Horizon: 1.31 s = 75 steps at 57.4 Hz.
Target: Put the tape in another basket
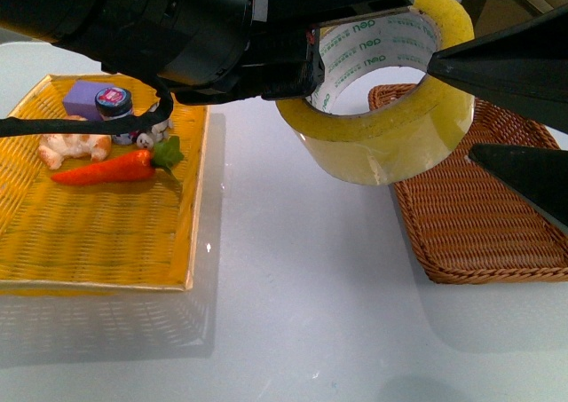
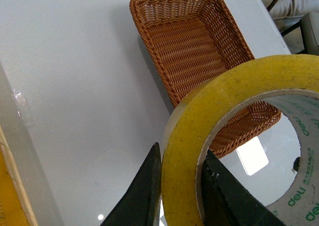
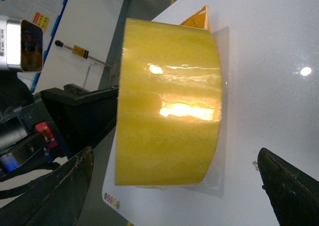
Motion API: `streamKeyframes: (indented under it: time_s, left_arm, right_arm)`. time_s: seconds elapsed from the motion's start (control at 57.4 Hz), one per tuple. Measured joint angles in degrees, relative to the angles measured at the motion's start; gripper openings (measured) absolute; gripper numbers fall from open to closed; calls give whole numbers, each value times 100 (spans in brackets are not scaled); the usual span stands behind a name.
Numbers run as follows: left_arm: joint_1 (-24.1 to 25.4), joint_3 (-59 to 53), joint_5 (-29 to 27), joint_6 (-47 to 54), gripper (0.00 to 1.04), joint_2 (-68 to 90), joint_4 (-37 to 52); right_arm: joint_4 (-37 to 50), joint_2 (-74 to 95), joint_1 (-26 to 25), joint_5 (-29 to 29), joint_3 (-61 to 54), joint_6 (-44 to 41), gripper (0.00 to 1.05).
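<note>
The tape [image 1: 382, 140], a wide yellowish roll with a white core and green lettering, hangs in the air between the two baskets. My left gripper [image 1: 315, 69] is shut on its wall, one finger inside the core and one outside, as the left wrist view [image 2: 182, 151] shows on the tape [image 2: 234, 81]. The dark brown wicker basket [image 1: 484, 224] lies on the table at the right, partly behind and below the roll; it is empty in the left wrist view [image 2: 189, 41]. My right gripper [image 1: 451, 107] is open, its jaws spread wide beside the tape [image 3: 167, 101] without touching it.
A bright yellow woven tray [image 1: 98, 242] lies at the left with a toy carrot [image 1: 111, 169], a purple block [image 1: 84, 98], a small jar [image 1: 114, 103] and a pale toy [image 1: 67, 146]. White tabletop [image 1: 302, 278] lies between the tray and the basket.
</note>
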Motion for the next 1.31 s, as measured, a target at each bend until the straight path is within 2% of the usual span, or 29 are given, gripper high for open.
streamKeyframes:
  time_s: [0.174, 0.261, 0.453, 0.924, 0.959, 1.307]
  left_arm:
    - [0, 0, 26, -46, 15, 0, 0]
    - [0, 0, 85, -68, 15, 0, -2]
    - [7, 0, 131, -103, 15, 0, -2]
    - [61, 0, 197, -168, 15, -28, -15]
    - [66, 0, 210, -173, 18, -35, -15]
    - [136, -20, 356, -258, 71, -385, 2]
  right_arm:
    - [321, 221, 39, -2, 37, 120, 93]
    - [468, 302, 107, -4, 92, 155, 75]
    - [514, 385, 188, 63, 164, 286, 50]
    - [514, 378, 225, 138, 199, 442, 48]
    - [511, 372, 225, 138, 199, 446, 48]
    - [481, 328, 140, 181, 197, 439, 48]
